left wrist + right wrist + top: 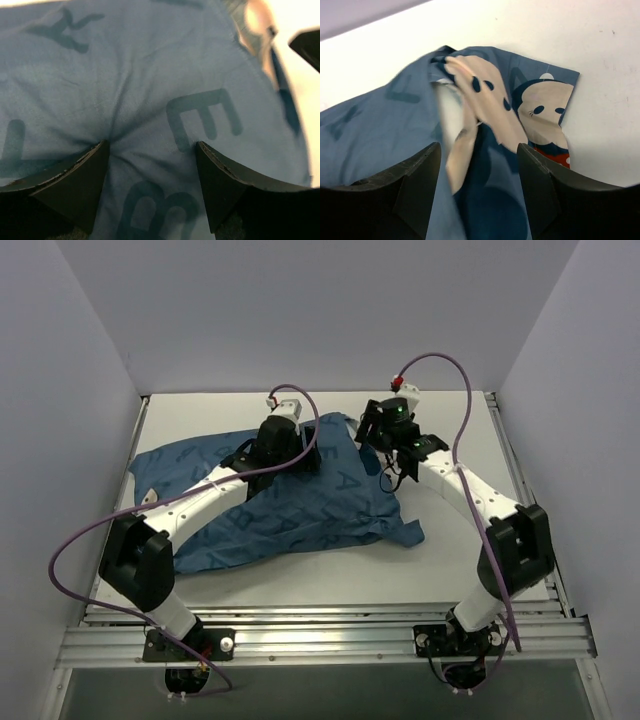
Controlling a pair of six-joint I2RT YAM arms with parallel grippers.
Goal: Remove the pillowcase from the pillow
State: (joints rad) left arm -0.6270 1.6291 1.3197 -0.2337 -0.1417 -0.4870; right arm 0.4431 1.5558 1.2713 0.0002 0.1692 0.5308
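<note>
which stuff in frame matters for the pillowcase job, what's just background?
In the job: pillowcase; pillow, likely the white patch at its opening; left gripper, open; right gripper, closing.
Just there: table; purple cables.

Dark blue capital letters K, E and B on the blue pillowcase (pixel 150 75)

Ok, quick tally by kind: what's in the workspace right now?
Blue pillowcase: 1
White pillow: 1, seen only as a blurred white patch at the opening, probably it
End effectors: 2, left end effector and right end effector
Total: 4
</note>
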